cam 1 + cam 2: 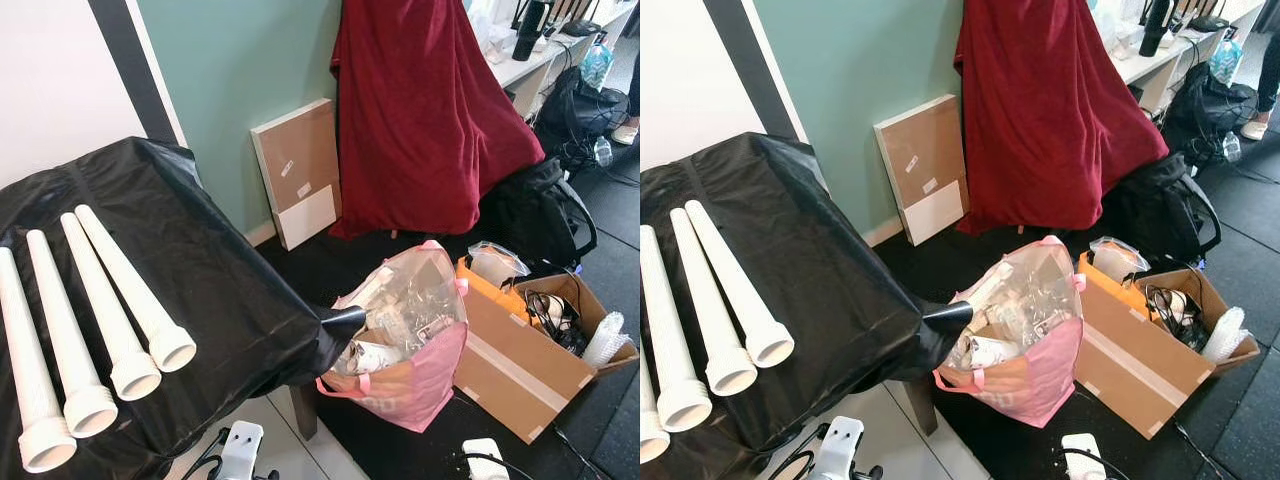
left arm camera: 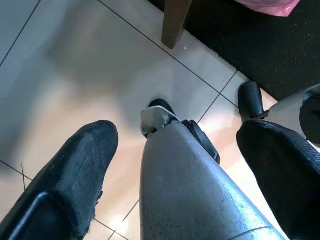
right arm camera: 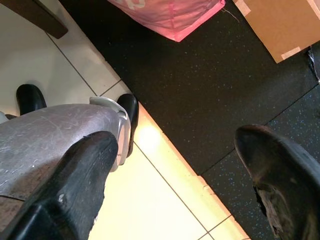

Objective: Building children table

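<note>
Up on the counter draped in black plastic sheeting [image 1: 190, 260], four white tapered plastic table legs [image 1: 95, 320] lie side by side, touching or nearly touching one another, narrow ends toward the wall and wide threaded ends toward the counter's near edge. Leaning against the pale green wall beyond the counter's far corner stands a flat brown cardboard-wrapped panel with a white lower part [image 1: 298, 170], just beside a dark red cloth [image 1: 420, 110] that hangs down to the floor.

On the black speckled floor mat [image 3: 200, 95] beside the counter sits a pink and clear plastic bag stuffed with packaging [image 1: 405, 340], and next to it an open brown cardboard box [image 1: 525, 355] holding cables and a white ribbed item. Black backpacks [image 1: 540, 215] rest behind the box.

Both arms hang low, well below the counter top and well apart from the white legs. The left tool [image 2: 170, 170] points down at pale floor tiles [image 2: 75, 65], its two black fingers [image 2: 75, 170] spread wide with nothing between them except the robot's own grey leg seen beyond; a dark wooden counter leg [image 2: 175, 20] stands on the tiles further on. The right tool [image 3: 175, 180] likewise hangs with fingers [image 3: 75, 185] spread and empty, over the seam where the tiles meet the black mat.
</note>
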You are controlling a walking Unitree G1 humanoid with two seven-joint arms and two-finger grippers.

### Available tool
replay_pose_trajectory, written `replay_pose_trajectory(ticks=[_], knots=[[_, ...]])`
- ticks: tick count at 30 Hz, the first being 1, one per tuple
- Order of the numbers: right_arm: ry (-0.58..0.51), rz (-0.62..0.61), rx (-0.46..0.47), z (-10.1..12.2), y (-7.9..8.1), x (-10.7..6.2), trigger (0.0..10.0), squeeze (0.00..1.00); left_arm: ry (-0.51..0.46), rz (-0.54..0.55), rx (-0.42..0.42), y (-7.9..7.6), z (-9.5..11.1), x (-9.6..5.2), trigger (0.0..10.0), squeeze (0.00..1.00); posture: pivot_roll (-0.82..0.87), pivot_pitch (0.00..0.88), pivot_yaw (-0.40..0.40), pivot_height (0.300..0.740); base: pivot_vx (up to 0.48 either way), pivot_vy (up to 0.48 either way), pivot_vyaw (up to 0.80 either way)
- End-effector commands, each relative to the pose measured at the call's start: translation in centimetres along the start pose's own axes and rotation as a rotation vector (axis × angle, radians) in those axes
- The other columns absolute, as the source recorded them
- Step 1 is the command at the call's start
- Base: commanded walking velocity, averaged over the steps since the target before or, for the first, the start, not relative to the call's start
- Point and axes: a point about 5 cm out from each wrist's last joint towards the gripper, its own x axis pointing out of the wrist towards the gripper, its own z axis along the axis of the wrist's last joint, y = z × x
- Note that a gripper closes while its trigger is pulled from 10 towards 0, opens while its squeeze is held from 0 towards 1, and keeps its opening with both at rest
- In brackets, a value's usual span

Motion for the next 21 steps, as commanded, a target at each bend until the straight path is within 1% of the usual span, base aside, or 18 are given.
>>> replay_pose_trajectory(ticks=[1, 4, 5, 6, 21], knots=[[0.024, 0.032, 0.021, -0.75, 0.94, -0.11, 10.0, 0.0, 0.039, 0.0, 0.003, -0.06, -0.9, -0.13, 10.0, 0.0, -0.09, 0.005, 0.024, 0.74, 0.0, 0.0, 0.0], [0.029, 0.028, 0.012, -0.82, 0.88, -0.13, 10.0, 0.0, 0.049, 0.001, 0.027, -0.05, -1.09, -0.17, 10.0, 0.0, -0.09, 0.005, 0.018, 0.74, 0.0, 0.0, 0.0], [0.031, 0.03, 0.003, -0.86, 0.87, -0.14, 10.0, 0.0, 0.057, -0.004, 0.058, -0.13, -1.26, -0.19, 10.0, 0.0, -0.09, 0.004, 0.019, 0.74, 0.0, 0.0, 0.0], [0.034, 0.027, 0.003, -0.91, 0.8, -0.15, 10.0, 0.0, 0.062, -0.008, 0.064, -0.18, -1.39, -0.22, 10.0, 0.0, -0.09, 0.002, 0.019, 0.74, 0.0, 0.0, 0.0], [0.055, 0.023, 0.016, -1.43, 0.81, -0.27, 10.0, 0.0, 0.067, 0.007, 0.04, 0.06, -1.68, -0.31, 10.0, 0.0, -0.09, 0.0, 0.029, 0.74, 0.0, 0.0, 0.0]])
